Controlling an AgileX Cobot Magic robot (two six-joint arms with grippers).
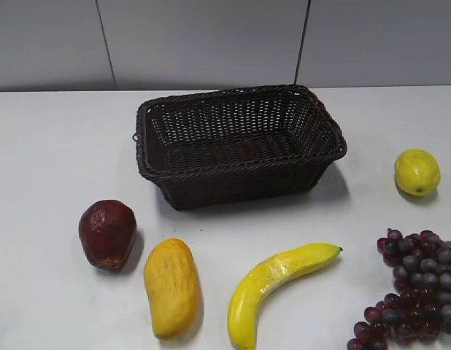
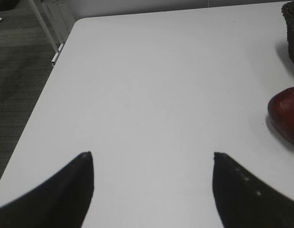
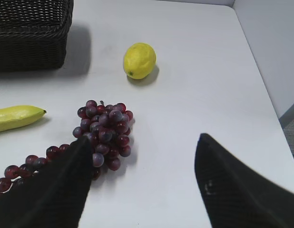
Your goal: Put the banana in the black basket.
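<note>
The banana is long, curved and bright yellow with a pale scuffed patch. It lies on the white table in front of the black basket, which stands empty at the back middle. The banana's dark tip also shows at the left edge of the right wrist view. My left gripper is open and empty over bare table at the left. My right gripper is open and empty above the table beside the grapes. Neither gripper shows in the exterior view.
A dark red fruit and a matte yellow-orange mango-like fruit lie left of the banana. A bunch of purple grapes lies at the right front and a lemon at the right. The table's left edge is near.
</note>
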